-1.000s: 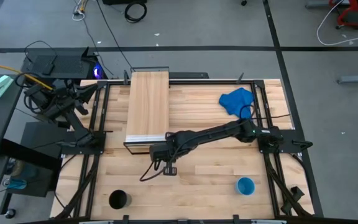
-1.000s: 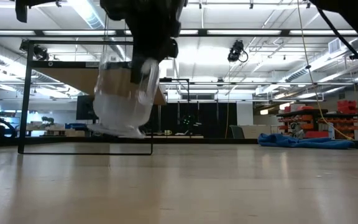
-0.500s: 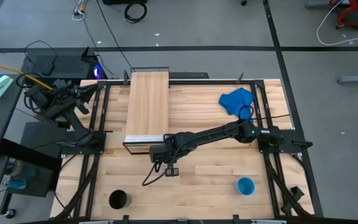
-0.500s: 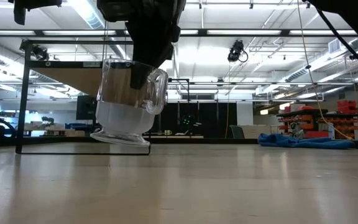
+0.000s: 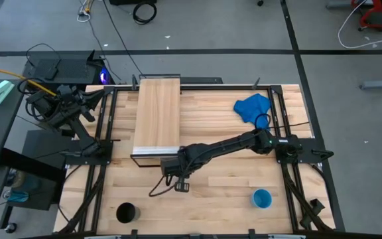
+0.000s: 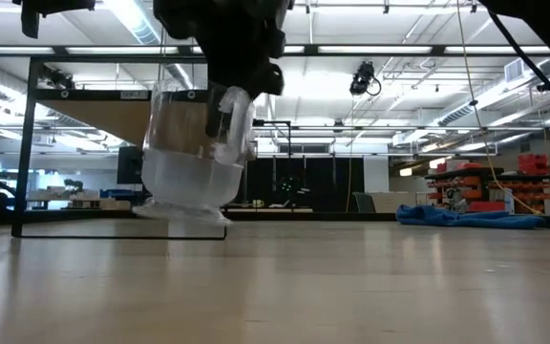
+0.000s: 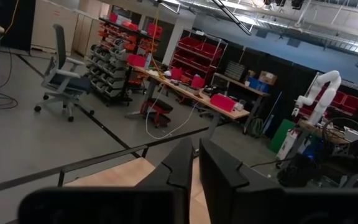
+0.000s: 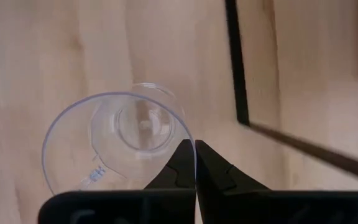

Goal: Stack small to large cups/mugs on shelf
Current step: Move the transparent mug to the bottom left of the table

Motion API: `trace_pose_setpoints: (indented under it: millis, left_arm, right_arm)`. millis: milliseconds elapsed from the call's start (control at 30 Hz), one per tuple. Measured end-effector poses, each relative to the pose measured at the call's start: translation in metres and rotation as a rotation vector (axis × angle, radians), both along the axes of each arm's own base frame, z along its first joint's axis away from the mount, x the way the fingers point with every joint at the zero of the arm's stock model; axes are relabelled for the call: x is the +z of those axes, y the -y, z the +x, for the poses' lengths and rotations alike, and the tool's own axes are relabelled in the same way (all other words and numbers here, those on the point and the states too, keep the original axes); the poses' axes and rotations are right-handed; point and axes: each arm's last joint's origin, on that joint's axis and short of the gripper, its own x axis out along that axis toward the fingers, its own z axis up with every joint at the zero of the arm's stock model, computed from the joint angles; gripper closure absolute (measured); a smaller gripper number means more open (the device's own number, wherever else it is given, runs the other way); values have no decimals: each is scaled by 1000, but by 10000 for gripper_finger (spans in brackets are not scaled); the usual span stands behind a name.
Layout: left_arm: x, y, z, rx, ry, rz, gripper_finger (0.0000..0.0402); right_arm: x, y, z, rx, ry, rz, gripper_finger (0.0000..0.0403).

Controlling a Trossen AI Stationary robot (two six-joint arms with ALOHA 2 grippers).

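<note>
Gripping the glass cup [image 6: 191,153] by its rim, the right gripper [image 8: 195,163] holds it just above the table [image 5: 224,192], in front of the shelf [image 5: 158,113]. The left gripper [image 7: 194,163], fingers nearly together, waits off the table's left side.

Right gripper [image 5: 180,182] reaches across mid-table, jaws closed; left gripper [image 7: 194,163] parked off-table, jaws closed.

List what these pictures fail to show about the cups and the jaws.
- Clear cup, low view: whether its base touches the table; too blurred.
- Black cup and blue cup: seen only in the high view, too small for detail.
- Left gripper: high view hides it among cables.
</note>
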Motion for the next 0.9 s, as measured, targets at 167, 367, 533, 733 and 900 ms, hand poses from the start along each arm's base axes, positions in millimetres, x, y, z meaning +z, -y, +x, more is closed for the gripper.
trace_pose_setpoints:
  millis: [167,367,533,733,900]
  left_arm:
    - [0,0,0,0,-1,1,365]
    - [0,0,0,0,-1,1,361]
    - [0,0,0,1,5,-8,368]
    - [-1,0,0,8,-5,-10,363]
    - [-1,0,0,10,-5,-12,358]
  right_arm:
    - [-4,5,-6,-161,-74,20,402]
    - [-1,-2,-7,-316,-64,81,402]
    - [-1,-13,-6,-431,-36,132,402]
    - [1,-23,-4,-552,19,185,402]
    - [1,-23,-4,-642,27,193,402]
